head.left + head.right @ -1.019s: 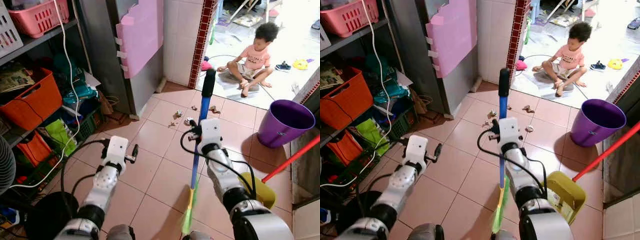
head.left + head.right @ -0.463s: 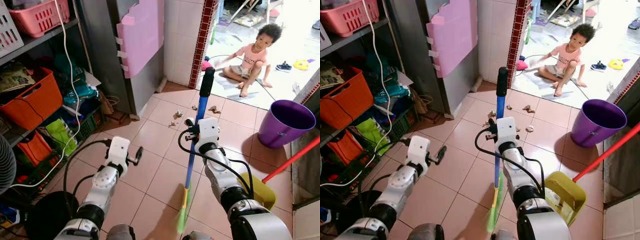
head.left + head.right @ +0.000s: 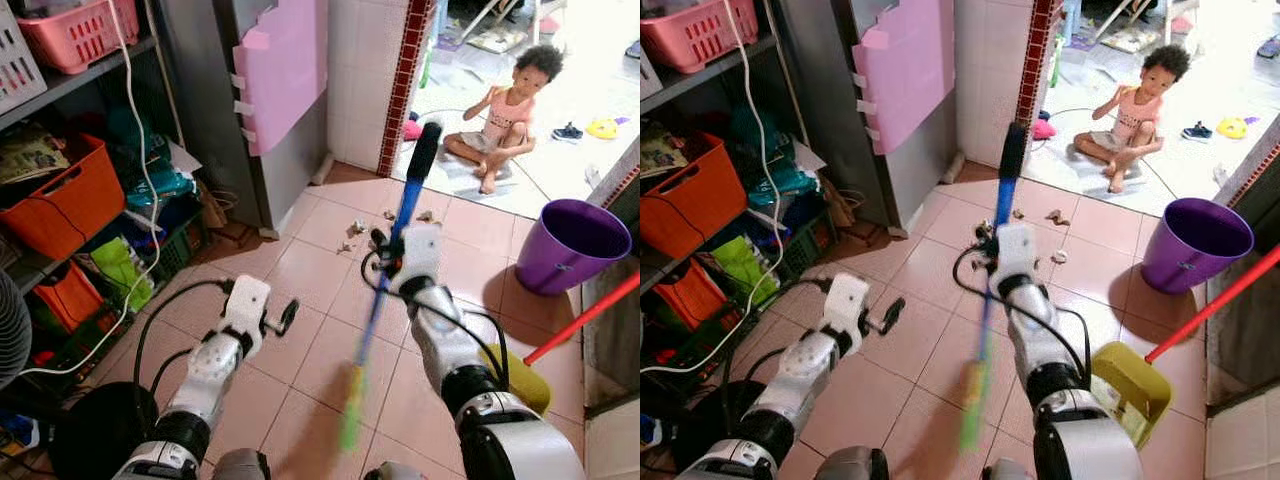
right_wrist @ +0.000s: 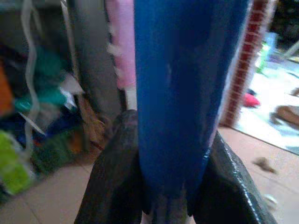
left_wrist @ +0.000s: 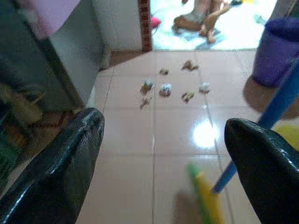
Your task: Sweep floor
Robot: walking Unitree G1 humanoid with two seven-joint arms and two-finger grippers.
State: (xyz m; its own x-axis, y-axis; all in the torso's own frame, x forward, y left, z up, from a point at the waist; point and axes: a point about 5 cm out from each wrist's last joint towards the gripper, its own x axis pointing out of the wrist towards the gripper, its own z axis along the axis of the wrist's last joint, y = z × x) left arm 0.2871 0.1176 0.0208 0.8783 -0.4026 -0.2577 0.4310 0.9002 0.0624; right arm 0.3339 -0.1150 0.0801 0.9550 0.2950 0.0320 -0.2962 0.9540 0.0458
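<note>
One hand (image 3: 385,262) (the right) grips broom (image 3: 385,290).

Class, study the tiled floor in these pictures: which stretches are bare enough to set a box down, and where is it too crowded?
Free: the tiles between the shelf clutter and the broom, under the left gripper; also the tiles between the paper scraps and the purple bucket. Crowded: the scrap patch near the doorway, and the corner holding the yellow dustpan.

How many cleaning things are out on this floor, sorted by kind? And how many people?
broom: 1
dustpan: 1
purple bucket: 1
person: 1
Total: 3 cleaning things and 1 person, 4 in all.
</note>
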